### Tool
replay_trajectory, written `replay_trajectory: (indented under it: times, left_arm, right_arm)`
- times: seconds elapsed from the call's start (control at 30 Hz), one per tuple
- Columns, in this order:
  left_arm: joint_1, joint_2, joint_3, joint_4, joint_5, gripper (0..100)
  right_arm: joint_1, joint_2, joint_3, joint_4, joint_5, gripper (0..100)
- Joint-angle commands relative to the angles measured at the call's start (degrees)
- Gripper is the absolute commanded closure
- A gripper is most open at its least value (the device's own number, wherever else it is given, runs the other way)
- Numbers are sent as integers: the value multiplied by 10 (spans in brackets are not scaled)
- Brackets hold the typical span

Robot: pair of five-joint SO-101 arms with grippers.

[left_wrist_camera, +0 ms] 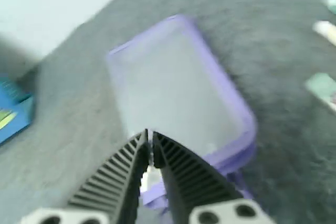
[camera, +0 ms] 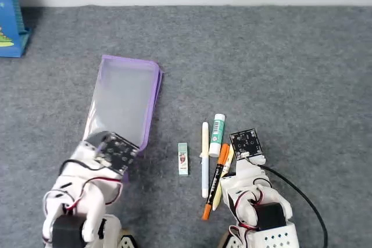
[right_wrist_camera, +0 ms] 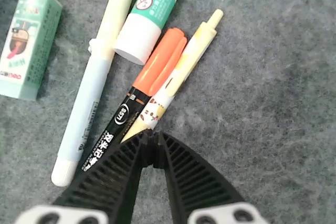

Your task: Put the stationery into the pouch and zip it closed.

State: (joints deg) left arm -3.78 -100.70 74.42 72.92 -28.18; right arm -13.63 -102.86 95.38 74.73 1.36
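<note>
Left fingers [left_wrist_camera: 123, 169] are clenched, tips pressed together. They sit right over the near end of the pouch [left_wrist_camera: 178, 93]. A small pale bit shows between them, but we cannot tell whether they pinch the pouch edge or just hover on it. The pouch is clear with a purple border and lies flat on the grey table [camera: 279, 74]. It stretches away from these fingers toward the far side, slightly slanted. Beyond its far end and off to the side stands a blue box [left_wrist_camera: 13, 114] at the table's far corner.

Right fingers [right_wrist_camera: 115, 174] are also clenched and hold nothing. Their tips sit right at the lower barrel of the cream pen [right_wrist_camera: 184, 72], with the orange marker [right_wrist_camera: 142, 98] touching that pen on the side toward the left arm; the marker's black body runs in under these fingers. Just ahead of the tips the glue stick [right_wrist_camera: 149, 9] lies with its white cap near the marker's orange cap. The pale pen [right_wrist_camera: 92, 93] lies alongside the marker, one step further toward the left arm. The eraser [right_wrist_camera: 29, 51] is apart from the pens, between them and the pouch.

In the high view, all five items lie loose on the table, between the two arms and outside the pouch, which is well apart from the right fingers.
</note>
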Motion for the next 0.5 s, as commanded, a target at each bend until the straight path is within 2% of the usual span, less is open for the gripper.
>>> replay_trajectory:
  times: [0.0, 0.1, 0.27, 0.47]
  left_arm:
    - [-73, 11, -39, -21, -30, 833]
    - [-135, 11, -38, -23, -48, 786]
    - [-160, 30, -17, -23, -98, 784]
    - [-159, 206, -38, -80, -103, 783]
  right_arm:
    - [0, -11, 11, 2, -1, 983]
    - [2, -11, 10, -1, -1, 983]
    - [4, -11, 10, -8, -4, 985]
    - [5, -11, 10, -10, -4, 987]
